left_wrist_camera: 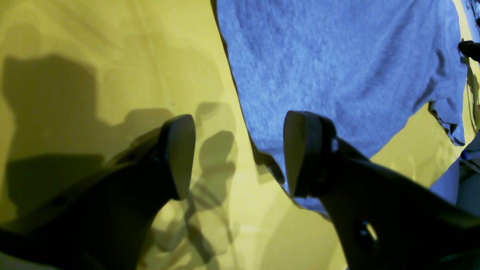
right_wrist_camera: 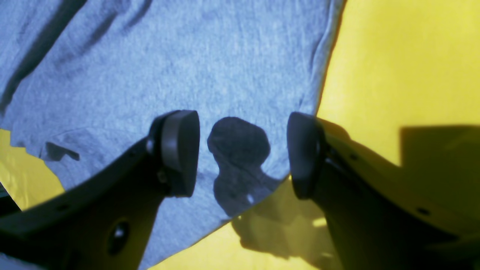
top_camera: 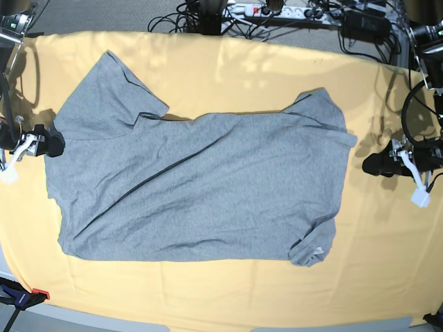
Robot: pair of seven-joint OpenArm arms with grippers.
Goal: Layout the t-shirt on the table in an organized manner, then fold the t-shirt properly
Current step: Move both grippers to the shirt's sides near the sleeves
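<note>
- My right gripper (top_camera: 48, 142) sits at nine o'clock in the base view, fingers (right_wrist_camera: 180, 150) spread and empty, hovering well above the t-shirt's (top_camera: 201, 187) edge by the sleeve.
- The t-shirt lies mostly flat on the table (top_camera: 228, 76), long axis from nine to three o'clock, one corner curled at five o'clock.
- My left gripper (top_camera: 374, 164) waits at three o'clock, fingers (left_wrist_camera: 305, 150) parted and empty, just beside the hem; I judge the right arm nearer the cloth.
</note>
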